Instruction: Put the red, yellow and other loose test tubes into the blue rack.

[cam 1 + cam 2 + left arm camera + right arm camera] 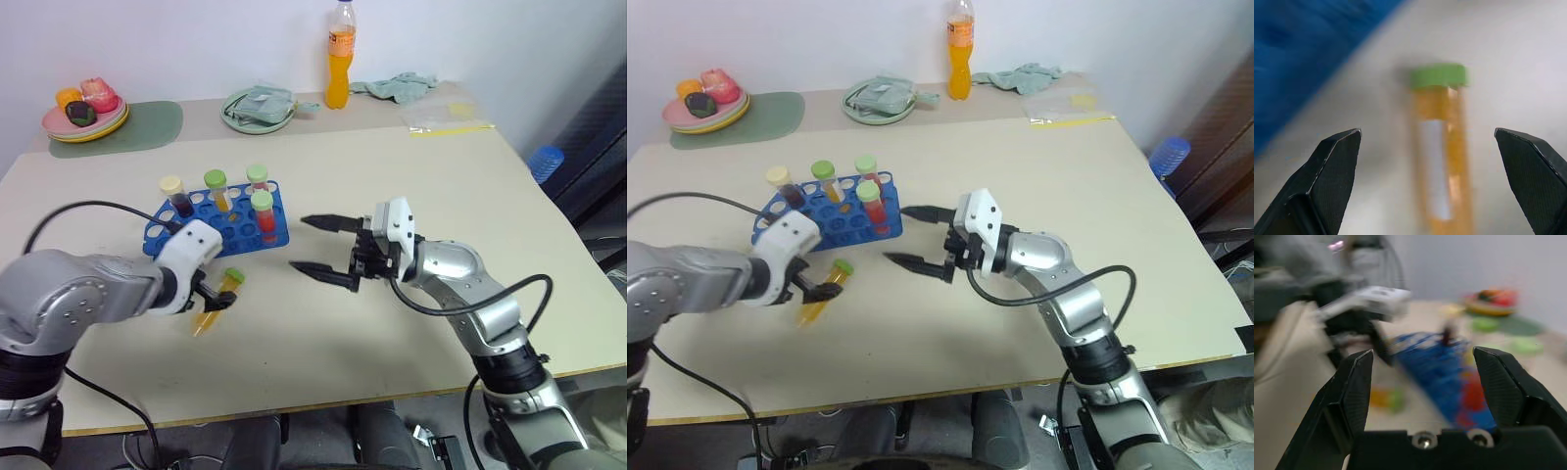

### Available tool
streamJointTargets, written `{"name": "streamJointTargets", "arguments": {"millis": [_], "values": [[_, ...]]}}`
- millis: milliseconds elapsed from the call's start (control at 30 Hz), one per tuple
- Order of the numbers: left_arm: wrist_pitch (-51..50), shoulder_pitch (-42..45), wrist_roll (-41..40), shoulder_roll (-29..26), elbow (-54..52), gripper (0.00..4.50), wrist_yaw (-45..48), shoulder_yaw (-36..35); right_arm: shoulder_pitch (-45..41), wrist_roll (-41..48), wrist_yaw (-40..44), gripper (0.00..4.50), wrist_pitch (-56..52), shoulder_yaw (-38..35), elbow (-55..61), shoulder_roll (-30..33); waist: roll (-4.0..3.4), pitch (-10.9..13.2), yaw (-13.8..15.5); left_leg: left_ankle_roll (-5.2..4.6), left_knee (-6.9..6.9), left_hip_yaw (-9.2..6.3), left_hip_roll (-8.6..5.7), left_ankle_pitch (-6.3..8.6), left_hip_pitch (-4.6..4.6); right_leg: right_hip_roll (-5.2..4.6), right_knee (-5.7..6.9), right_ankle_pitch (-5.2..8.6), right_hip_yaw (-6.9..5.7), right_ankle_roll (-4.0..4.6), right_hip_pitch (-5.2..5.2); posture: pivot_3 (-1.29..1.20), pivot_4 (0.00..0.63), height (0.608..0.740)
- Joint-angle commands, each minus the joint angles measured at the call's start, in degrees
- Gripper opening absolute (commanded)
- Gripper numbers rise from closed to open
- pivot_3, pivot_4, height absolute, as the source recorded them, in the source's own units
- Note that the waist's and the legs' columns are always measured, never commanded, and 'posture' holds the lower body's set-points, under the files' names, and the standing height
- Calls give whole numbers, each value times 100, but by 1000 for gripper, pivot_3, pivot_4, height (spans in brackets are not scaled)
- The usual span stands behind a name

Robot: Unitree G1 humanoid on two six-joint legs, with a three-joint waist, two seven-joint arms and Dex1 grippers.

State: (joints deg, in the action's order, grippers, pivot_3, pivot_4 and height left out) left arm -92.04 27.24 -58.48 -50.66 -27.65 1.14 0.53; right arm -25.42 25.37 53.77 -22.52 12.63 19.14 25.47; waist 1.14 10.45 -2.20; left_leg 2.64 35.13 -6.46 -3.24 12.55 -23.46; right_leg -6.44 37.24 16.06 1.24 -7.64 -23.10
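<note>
Lying loose on the table (411, 294) just off the blue rack (217, 221)'s near edge, the yellow tube (217, 301) could roll or skid aside if the wide-open left gripper (1432, 161) closes off-centre, while the right gripper (321, 250), open and empty, waits alongside.

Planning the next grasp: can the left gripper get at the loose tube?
Probably yes: the left gripper is open above the loose tube, which lies between its fingers, clear of the rack.
</note>
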Motion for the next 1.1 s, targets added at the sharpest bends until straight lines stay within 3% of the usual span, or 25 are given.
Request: {"name": "streamJointTargets", "arguments": {"millis": [33,233,300,500,633,733,800,933,1033,1100], "values": [[-46,91,-438,119,244,4500,-881,93,94,408,306,3586,-480,42,497,278,1,1,-7,0,0,-1,0,0,0,0,1,0,0,0,0,0,150,740],[-46,234,-1214,529,616,4500,-1879,185,174,324,333,3586,-544,145,609,406,2,-1,80,0,3,3,-4,0,-1,-6,-2,0,1,0,1,0,150,740],[-46,229,-1480,579,687,3739,-2103,192,160,309,312,3644,-537,163,607,392,2,-1,124,1,5,5,-4,0,0,-6,-1,0,2,0,1,0,150,740],[-46,130,-1886,558,606,905,-2624,63,132,283,305,3644,-510,184,558,367,3,-1,145,1,9,7,-7,-1,0,-10,-1,-1,3,-1,3,0,150,740],[148,-291,-1952,131,-215,905,-2110,-605,137,254,298,3644,-492,151,511,379,3,-1,103,1,5,12,-6,-1,-1,-9,-1,0,7,0,-4,0,150,740],[1681,-1039,-670,-437,-1307,905,-967,-1019,176,222,301,3644,-450,128,465,412,3,-1,109,5,-1,18,-2,-3,-4,-5,-1,1,11,3,-13,0,150,740],[3609,-1916,640,-483,-1889,905,233,-1501,214,208,286,3644,-436,112,437,429,-1,-2,141,6,-1,24,-2,-3,-4,-8,-6,1,12,4,-8,0,150,740],[4894,-2521,809,620,-1444,905,785,-2324,305,204,224,3644,-425,59,345,409,-4,-4,208,1,-2,45,4,0,-3,-23,-28,10,7,24,7,0,150,740],[5734,-2080,1813,1340,-1035,905,492,-1728,358,200,109,3644,-424,14,266,345,2,-3,295,-1,6,36,-2,1,-3,-21,-32,9,-4,23,19,0,150,740],[6599,-1878,2949,1877,-784,905,145,-1098,384,185,47,3644,-412,5,228,309,11,-6,315,-2,12,32,-11,2,-3,-23,-36,1,-9,8,28,0,150,740]]}}
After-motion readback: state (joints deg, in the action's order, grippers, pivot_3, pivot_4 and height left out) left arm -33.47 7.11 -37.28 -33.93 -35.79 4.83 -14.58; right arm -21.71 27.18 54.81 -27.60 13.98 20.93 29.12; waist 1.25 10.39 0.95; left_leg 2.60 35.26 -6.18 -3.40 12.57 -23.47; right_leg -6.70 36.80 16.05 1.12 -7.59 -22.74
